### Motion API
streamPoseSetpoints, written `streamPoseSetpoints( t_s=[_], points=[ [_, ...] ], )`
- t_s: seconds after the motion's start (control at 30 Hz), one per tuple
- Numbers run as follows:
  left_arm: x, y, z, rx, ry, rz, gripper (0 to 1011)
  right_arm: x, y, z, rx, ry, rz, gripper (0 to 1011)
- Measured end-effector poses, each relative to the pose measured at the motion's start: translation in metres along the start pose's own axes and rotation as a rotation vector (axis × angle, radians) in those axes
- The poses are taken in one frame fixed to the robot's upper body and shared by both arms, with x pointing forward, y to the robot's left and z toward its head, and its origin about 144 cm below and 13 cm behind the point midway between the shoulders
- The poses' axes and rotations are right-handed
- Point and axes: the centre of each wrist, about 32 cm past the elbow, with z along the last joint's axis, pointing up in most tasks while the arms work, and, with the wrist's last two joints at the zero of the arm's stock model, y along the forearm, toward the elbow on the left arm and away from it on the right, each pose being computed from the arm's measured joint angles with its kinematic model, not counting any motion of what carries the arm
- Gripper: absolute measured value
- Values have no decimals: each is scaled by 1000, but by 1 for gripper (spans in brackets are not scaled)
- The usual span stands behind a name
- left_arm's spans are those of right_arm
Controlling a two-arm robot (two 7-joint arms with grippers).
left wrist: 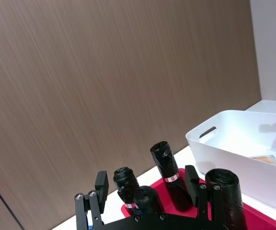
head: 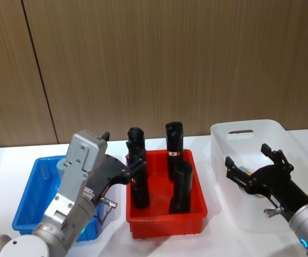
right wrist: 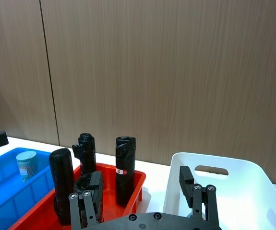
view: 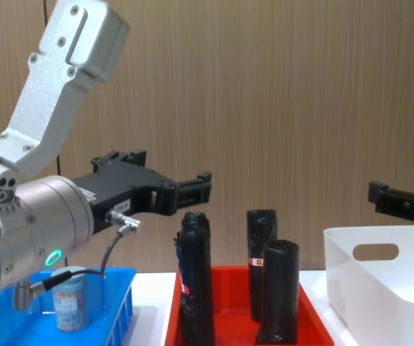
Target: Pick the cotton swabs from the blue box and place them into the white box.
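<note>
One jar of cotton swabs point(right wrist: 26, 165) with a pale blue lid stands upright in the blue box point(head: 30, 198) at the left; the chest view shows the jar point(view: 70, 303) behind the box wall point(view: 113, 292). My left gripper point(head: 122, 155) hangs open and empty above the blue box's right side, fingers pointing toward the red bin. My right gripper point(head: 247, 156) is open and empty above the white box point(head: 250, 128) at the right. A small tan object point(left wrist: 265, 159) lies inside the white box point(left wrist: 214, 139); I cannot tell what it is.
A red bin point(head: 164, 219) sits between the two boxes and holds several tall black rolls point(head: 176, 144), which rise well above its rim, close to the left gripper's fingers. A wooden wall runs behind the white table.
</note>
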Motion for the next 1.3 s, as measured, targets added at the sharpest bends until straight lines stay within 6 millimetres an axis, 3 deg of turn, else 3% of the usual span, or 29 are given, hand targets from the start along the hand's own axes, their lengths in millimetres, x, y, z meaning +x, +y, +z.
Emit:
streamPoseSetpoints(
  t_s=[0.7, 1.3],
  points=[
    [-2, 1, 1, -5, -5, 17, 1004, 1, 0, 0, -3, -1, 5, 1002],
    [-1, 1, 1, -3, -4, 18, 1004, 17, 9, 4, -94, 18, 135, 1002]
  ],
)
